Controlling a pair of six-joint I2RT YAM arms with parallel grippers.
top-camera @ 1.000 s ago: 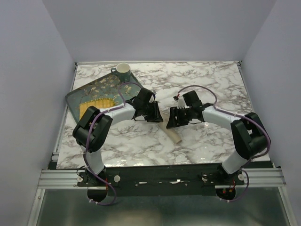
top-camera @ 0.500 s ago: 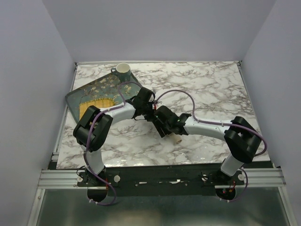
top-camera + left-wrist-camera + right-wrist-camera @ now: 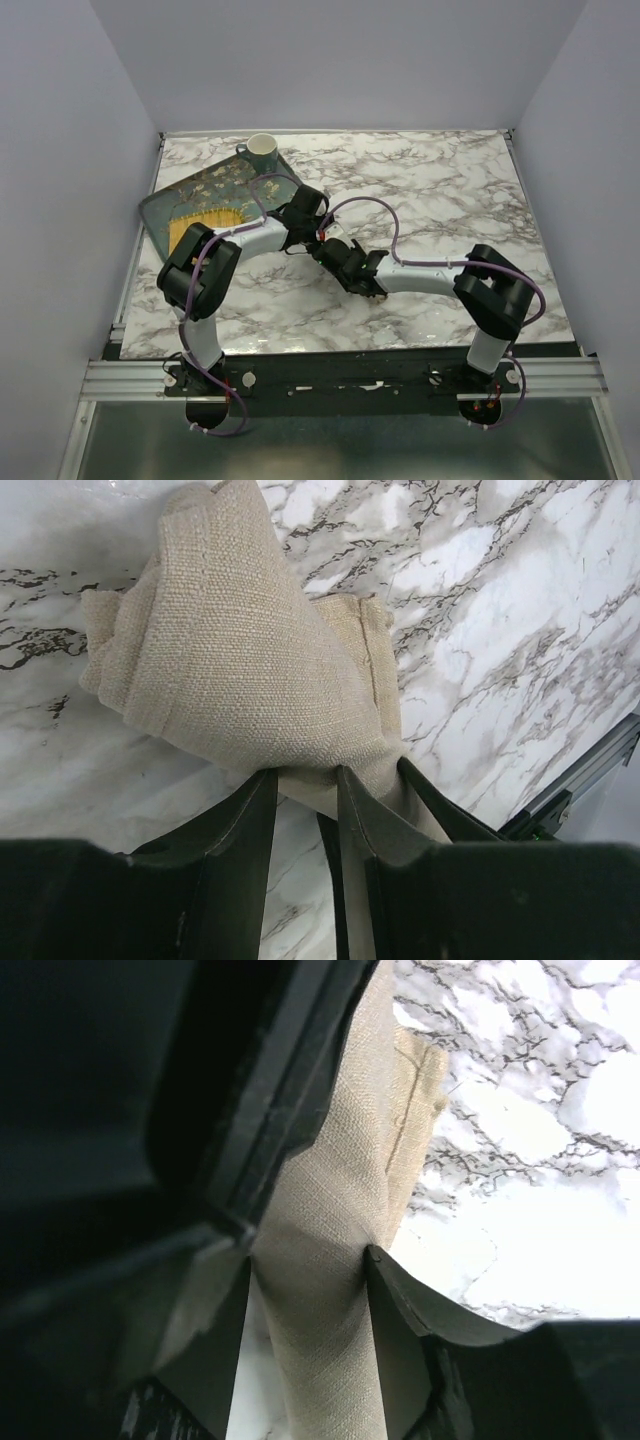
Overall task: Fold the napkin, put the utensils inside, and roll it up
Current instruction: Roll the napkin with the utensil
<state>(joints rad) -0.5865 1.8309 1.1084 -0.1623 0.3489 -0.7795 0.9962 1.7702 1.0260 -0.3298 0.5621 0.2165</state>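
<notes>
Napkin (image 3: 250, 660), rolled into a beige bundle, lies on the marble counter (image 3: 520, 600) directly ahead of the left end effector (image 3: 305, 780), whose fingers are clenched on its near fold. The right end effector (image 3: 308, 1260) grasps the same roll, one finger pressed against each side of the cloth. Beyond the left end effector sit a teal floral tray (image 3: 215, 185) and a cup (image 3: 262, 150).

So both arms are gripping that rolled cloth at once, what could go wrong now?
The left fingers and right fingers pinch the napkin close together, so they could bump or tug the cloth apart. Its far end looks loosely bunched and might unroll on release. No spoon shows, so I can't tell it's inside.
</notes>
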